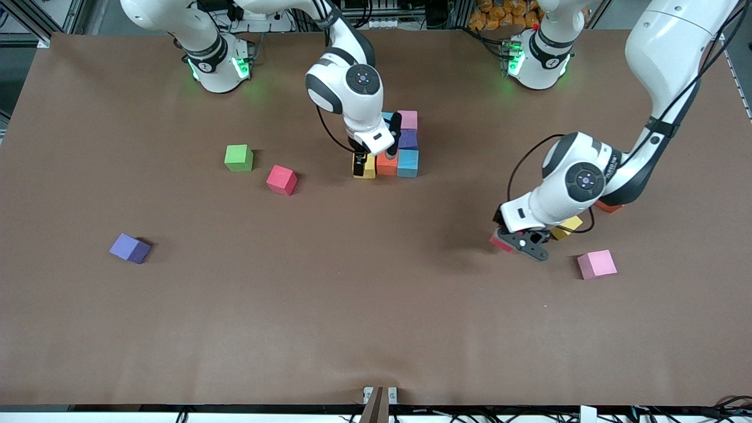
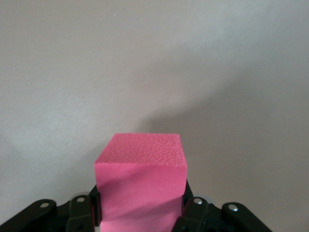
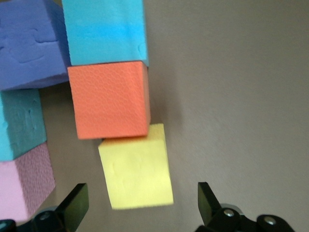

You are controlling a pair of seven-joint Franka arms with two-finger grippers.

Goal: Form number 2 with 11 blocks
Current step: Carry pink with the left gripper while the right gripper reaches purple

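Front view, nearest first: purple cube (image 1: 130, 248) and pink cube (image 1: 597, 264) loose on the bare table (image 1: 352, 305), well apart, one toward each arm's end. Just beside the pink one, left gripper (image 1: 517, 242) low at the table, jaws clamped on a red cube (image 2: 140, 186), a yellow cube (image 1: 567, 226) and an orange one (image 1: 608, 206) partly hidden under its arm. Farther up: loose red cube (image 1: 281, 179), green cube (image 1: 238, 157). Farthest: the number 2 (image 1: 399, 147) part-built, yellow (image 3: 136, 166), orange (image 3: 110, 99) and light blue (image 3: 104, 30) in its nearest row; right gripper (image 1: 365, 166) over the yellow end, jaws wide apart, holding nothing. Blocks probably light, matte foam, slightly yielding, not slippery: best pinched squarely across two flat side faces, gently.
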